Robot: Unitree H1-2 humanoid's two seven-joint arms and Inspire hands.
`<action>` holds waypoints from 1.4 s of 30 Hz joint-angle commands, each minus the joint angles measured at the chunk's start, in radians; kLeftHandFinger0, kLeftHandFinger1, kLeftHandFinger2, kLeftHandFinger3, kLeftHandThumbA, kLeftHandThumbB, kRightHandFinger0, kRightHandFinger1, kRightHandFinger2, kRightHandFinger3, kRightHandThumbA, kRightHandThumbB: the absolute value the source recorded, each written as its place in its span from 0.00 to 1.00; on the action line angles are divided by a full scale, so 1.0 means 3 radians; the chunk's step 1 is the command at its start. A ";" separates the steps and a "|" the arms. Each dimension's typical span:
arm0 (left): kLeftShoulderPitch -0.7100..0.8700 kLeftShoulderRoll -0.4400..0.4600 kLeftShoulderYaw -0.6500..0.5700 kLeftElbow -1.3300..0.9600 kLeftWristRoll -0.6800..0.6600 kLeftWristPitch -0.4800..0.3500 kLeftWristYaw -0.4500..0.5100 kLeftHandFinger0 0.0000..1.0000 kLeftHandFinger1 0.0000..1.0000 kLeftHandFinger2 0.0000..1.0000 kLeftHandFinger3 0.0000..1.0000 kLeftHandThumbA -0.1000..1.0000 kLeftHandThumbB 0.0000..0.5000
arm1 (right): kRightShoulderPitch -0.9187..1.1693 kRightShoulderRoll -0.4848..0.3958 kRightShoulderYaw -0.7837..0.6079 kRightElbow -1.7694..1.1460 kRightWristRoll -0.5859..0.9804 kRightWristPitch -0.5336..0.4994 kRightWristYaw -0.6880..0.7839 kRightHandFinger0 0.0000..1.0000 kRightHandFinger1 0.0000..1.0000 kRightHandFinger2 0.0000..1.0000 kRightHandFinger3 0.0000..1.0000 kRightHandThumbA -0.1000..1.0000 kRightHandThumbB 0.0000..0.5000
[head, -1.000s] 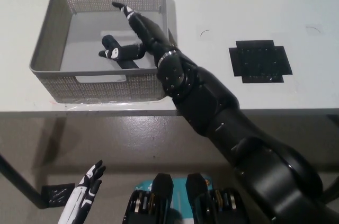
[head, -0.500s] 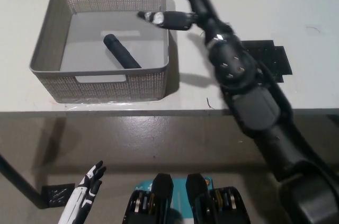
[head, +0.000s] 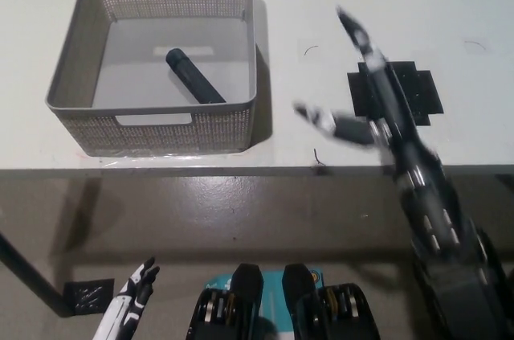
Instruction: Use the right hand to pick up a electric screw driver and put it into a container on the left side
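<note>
Nearest, the white left hand (head: 128, 308) rests low beside the table edge, fingers slightly apart, holding nothing. Farther up, the black right hand (head: 365, 99), motion-blurred, hovers empty with fingers spread wide over a black cross-shaped patch (head: 418, 91) on the smooth white table (head: 321, 2). Well to its left, the grey perforated container (head: 152, 127) holds the dark cylindrical electric screw driver (head: 194, 76), lying diagonally.

The container (head: 152, 55) is set at ten o'clock on the table (head: 321, 2). The electric screw driver (head: 195, 76) is laid inside it. The taped patch (head: 395, 92) is placed at two o'clock, well apart.
</note>
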 commanded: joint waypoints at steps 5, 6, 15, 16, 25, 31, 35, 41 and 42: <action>0.0109 -0.0004 0.0061 0.0034 -0.0259 -0.0251 -0.0031 1.00 1.00 1.00 1.00 1.00 0.21 | 0.1490 -0.0214 -0.0240 -0.0952 0.0666 -0.0552 0.0121 1.00 1.00 1.00 1.00 1.00 0.50; 0.0117 0.0000 0.0069 0.0026 -0.0292 -0.0259 -0.0041 1.00 1.00 1.00 1.00 1.00 0.21 | 0.1553 -0.0197 -0.0258 -0.0879 0.0721 -0.0585 0.0135 1.00 1.00 1.00 1.00 1.00 0.48; 0.0162 -0.0042 0.0110 0.0013 -0.0269 -0.0261 0.0027 1.00 1.00 1.00 1.00 1.00 0.23 | 0.1876 -0.0169 -0.0499 0.0024 0.0989 -0.0948 0.0255 1.00 1.00 1.00 1.00 0.98 0.58; 0.0170 -0.0047 0.0113 0.0010 -0.0269 -0.0255 0.0027 1.00 1.00 1.00 1.00 1.00 0.23 | 0.1881 -0.0170 -0.0512 0.0099 0.0974 -0.0989 0.0248 1.00 1.00 1.00 1.00 0.98 0.58; 0.0160 -0.0090 0.0141 0.0041 -0.0217 -0.0271 0.0095 1.00 1.00 1.00 1.00 1.00 0.16 | 0.1753 -0.0085 -0.0721 0.1219 0.1295 -0.1318 0.0393 1.00 1.00 1.00 1.00 0.94 0.59; 0.0100 -0.0112 0.0202 0.0061 -0.0231 -0.0269 0.0156 1.00 1.00 1.00 1.00 1.00 0.19 | 0.1504 -0.0069 -0.0741 0.1382 0.1342 -0.1083 0.0481 1.00 1.00 1.00 1.00 0.97 0.58; 0.0117 -0.0098 0.0199 0.0044 -0.0204 -0.0288 0.0145 1.00 1.00 1.00 1.00 1.00 0.18 | 0.1527 -0.0059 -0.0714 0.1390 0.1228 -0.1108 0.0435 1.00 1.00 1.00 1.00 0.99 0.60; 0.0083 -0.0101 0.0207 0.0007 -0.0206 -0.0248 0.0135 1.00 1.00 1.00 1.00 1.00 0.17 | 0.1506 -0.0061 -0.0697 0.1424 0.1163 -0.1121 0.0419 1.00 1.00 1.00 1.00 0.97 0.68; 0.0065 -0.0101 0.0212 0.0010 -0.0202 -0.0249 0.0139 1.00 1.00 1.00 1.00 1.00 0.17 | 0.1488 -0.0062 -0.0695 0.1433 0.1152 -0.1118 0.0412 1.00 1.00 1.00 1.00 0.97 0.66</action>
